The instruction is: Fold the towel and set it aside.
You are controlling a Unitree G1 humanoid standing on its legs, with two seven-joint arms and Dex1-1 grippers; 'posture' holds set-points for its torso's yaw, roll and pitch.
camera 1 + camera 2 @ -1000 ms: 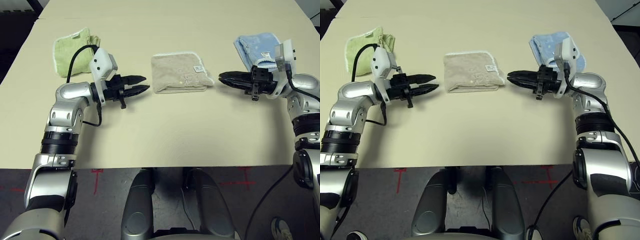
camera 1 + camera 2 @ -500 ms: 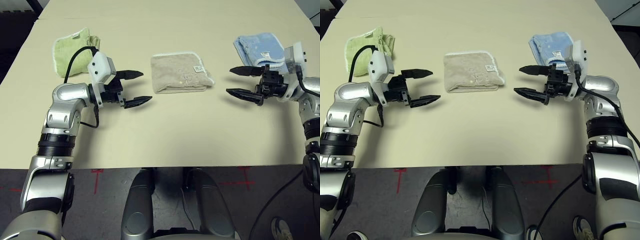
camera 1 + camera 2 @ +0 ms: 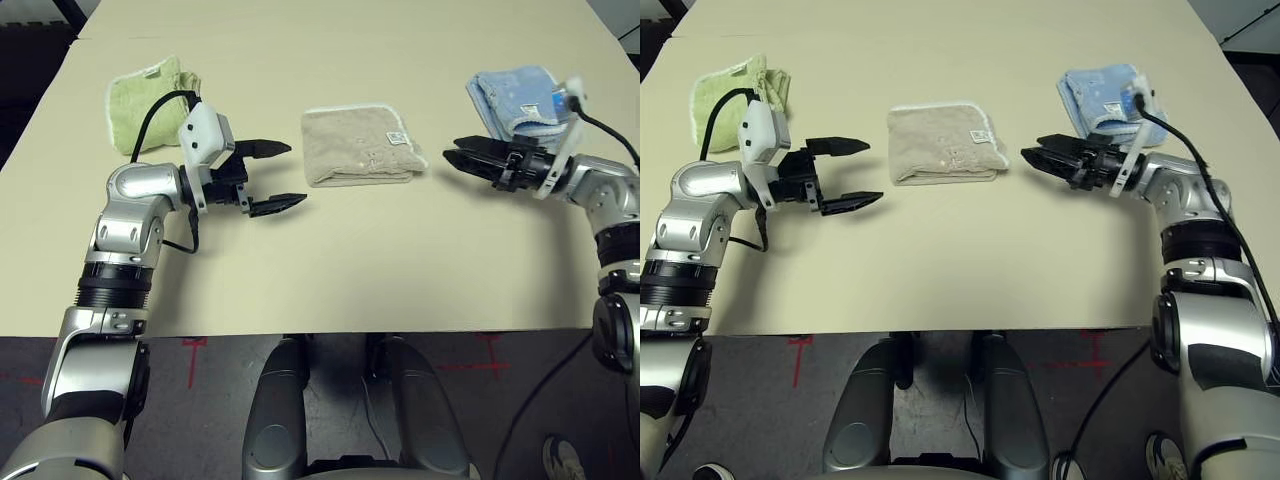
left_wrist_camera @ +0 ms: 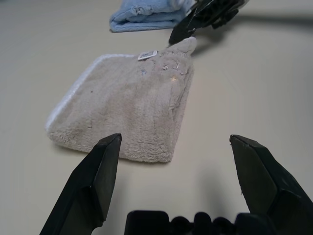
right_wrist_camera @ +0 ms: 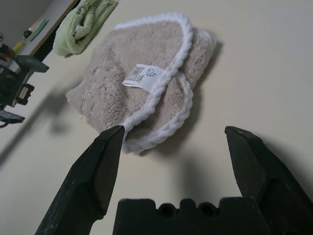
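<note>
Both jaws gape wide and empty, left gripper and right gripper flanking the soft, floppy beige towel, best pinched by its white-stitched edge.

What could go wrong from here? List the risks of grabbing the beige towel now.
1. The beige towel already lies folded in layers; the open right gripper at its white-edged corner may pinch only the top layer and unfold it.
2. The light blue towel sits right beside the right arm, which could drag it.
3. The open left gripper and the right one face each other across the towel; closing in together could bunch it.
</note>
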